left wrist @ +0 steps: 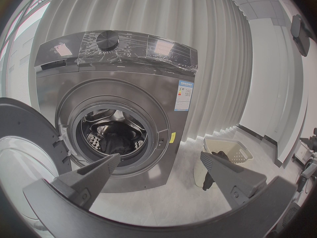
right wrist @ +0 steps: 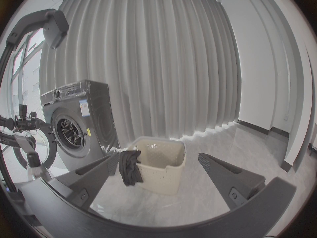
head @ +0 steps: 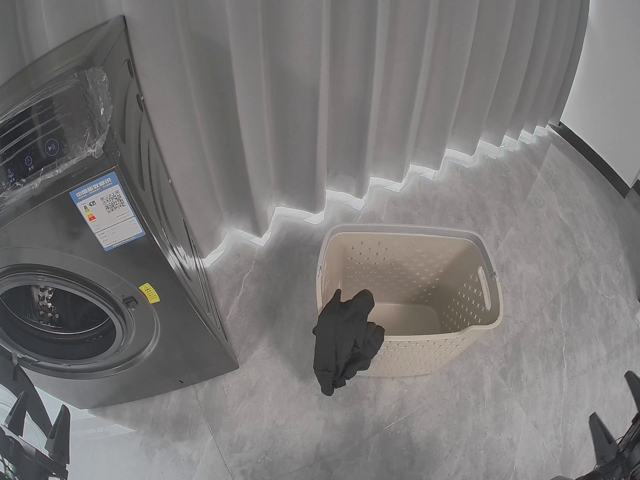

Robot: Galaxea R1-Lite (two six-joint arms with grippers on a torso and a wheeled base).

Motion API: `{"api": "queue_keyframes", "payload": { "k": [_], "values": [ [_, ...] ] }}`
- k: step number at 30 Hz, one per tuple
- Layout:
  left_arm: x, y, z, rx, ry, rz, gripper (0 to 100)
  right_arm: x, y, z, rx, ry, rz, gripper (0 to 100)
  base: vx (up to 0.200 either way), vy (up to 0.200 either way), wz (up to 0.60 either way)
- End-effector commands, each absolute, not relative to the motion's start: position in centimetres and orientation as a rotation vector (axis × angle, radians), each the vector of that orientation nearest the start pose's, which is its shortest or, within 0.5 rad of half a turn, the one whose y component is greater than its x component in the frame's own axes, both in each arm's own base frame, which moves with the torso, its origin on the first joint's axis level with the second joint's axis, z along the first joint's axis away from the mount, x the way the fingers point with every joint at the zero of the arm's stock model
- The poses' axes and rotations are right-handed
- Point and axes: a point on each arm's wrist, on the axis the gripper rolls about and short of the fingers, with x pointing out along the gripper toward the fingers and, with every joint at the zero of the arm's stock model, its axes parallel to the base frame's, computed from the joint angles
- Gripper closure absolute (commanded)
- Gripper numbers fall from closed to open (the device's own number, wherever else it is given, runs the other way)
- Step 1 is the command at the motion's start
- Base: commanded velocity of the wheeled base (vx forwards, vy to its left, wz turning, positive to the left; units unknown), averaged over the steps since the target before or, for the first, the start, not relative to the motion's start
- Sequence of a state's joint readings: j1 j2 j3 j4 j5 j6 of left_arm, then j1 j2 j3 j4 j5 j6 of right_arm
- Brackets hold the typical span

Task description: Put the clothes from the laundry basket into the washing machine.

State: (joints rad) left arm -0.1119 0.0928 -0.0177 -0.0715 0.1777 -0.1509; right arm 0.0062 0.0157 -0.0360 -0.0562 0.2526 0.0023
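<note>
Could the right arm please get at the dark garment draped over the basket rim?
Probably yes: the right gripper is open and empty, and only floor lies between it and the dark garment draped over the laundry basket.

Dark grey washing machine, blue-and-white label and small yellow sticker on its front. Beside it, a cream laundry basket dotted with cut-outs, black garment on the machine-side rim. White pleated curtain behind the machine, grey marbled floor under it.
</note>
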Motion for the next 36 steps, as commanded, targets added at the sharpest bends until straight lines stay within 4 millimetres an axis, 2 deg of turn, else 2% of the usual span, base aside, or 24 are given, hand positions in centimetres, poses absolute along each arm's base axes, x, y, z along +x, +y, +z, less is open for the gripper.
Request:
{"api": "queue_keyframes", "payload": {
  "k": [1, 3, 5, 10, 15, 16, 17, 19, 20, 21, 23, 24, 25, 26, 28, 29, 30, 36],
  "values": [
    [-1.5, 0.6, 8.5, -0.147, 0.018, 0.068, 0, -3.6, 0.5, 14.6, 0.038, -0.178, 0.285, 0, 0.0, 0.0, 0.0],
    [-1.5, 0.6, 8.5, -0.147, 0.018, 0.066, 0, -3.1, 0.5, 16.2, 0.115, -0.142, 0.327, 0, 0.0, 0.0, 0.0],
    [-1.5, 0.6, 8.5, -0.147, 0.018, 0.068, 0, -2.1, 0.6, 16.7, 0.177, -0.073, 0.385, 0, 0.0, 0.0, 0.0],
    [-1.5, 0.6, 8.5, -0.148, 0.018, 0.068, 0, 0.4, 0.9, 16.7, 0.213, 0.094, 0.438, 0, 0.0, 0.0, 0.0],
    [-1.5, 0.6, 8.5, -0.145, 0.018, 0.064, 0, 3.2, 1.2, 16.8, 0.218, 0.238, 0.487, 0, 0.2, 0.0, 0.0],
    [-1.5, 0.6, 8.5, -0.144, 0.018, 0.063, 0, 4.2, 1.3, 16.5, 0.22, 0.291, 0.493, 0, 0.2, 0.0, 0.0],
    [-1.5, 0.6, 8.5, -0.144, 0.018, 0.063, 0, 4.2, 1.3, 16.5, 0.22, 0.291, 0.493, 0, 0.0, 0.0, 0.0],
    [-1.5, 0.6, 8.5, -0.144, 0.018, 0.063, 0, 6.7, 1.8, 16.4, 0.22, 0.369, 0.548, 0, 0.0, 0.0, 0.0],
    [-1.5, 0.6, 8.5, -0.144, 0.018, 0.063, 0, 6.8, 1.9, 16.4, 0.221, 0.374, 0.55, 0, 0.0, 0.0, 0.0],
    [-1.5, 0.6, 8.5, -0.145, 0.018, 0.063, 0, 8.4, 2.3, 16.4, 0.224, 0.406, 0.573, 0, 0.0, 0.0, 0.0],
    [-1.5, 0.6, 8.5, -0.145, 0.018, 0.063, 0, 9.2, 2.5, 16.3, 0.224, 0.419, 0.581, 0, 0.0, 0.0, 0.0],
    [-1.5, 0.6, 8.5, -0.145, 0.018, 0.063, 0, 11.6, 3.2, 16.1, 0.225, 0.467, 0.6, 0, 0.0, 0.0, 0.0],
    [-1.5, 0.6, 8.5, -0.145, 0.018, 0.063, 0, 11.9, 3.3, 16.0, 0.225, 0.476, 0.602, 0, 0.0, 0.0, 0.0],
    [-1.5, 0.6, 8.5, -0.145, 0.018, 0.063, 0, 13.4, 4.1, 15.7, 0.223, 0.511, 0.629, 0, 0.0, 0.0, 0.0],
    [-1.5, 0.6, 8.5, -0.147, 0.018, 0.063, 0, 15.0, 5.0, 15.2, 0.226, 0.548, 0.655, 0, 0.0, 0.0, 0.0],
    [-1.5, 0.6, 8.5, -0.147, 0.018, 0.063, 0, 15.0, 5.0, 15.2, 0.226, 0.548, 0.655, 0, 0.0, 0.0, 0.0],
    [-1.5, 0.6, 8.5, -0.147, 0.018, 0.063, 0, 16.6, 5.9, 14.6, 0.235, 0.581, 0.674, 0, 0.0, 0.0, 0.0],
    [-1.5, 0.6, 8.5, -0.147, 0.018, 0.063, 0, 20.0, 8.5, 13.3, 0.257, 0.616, 0.726, 0, 0.0, 0.0, 0.0]
  ]
}}
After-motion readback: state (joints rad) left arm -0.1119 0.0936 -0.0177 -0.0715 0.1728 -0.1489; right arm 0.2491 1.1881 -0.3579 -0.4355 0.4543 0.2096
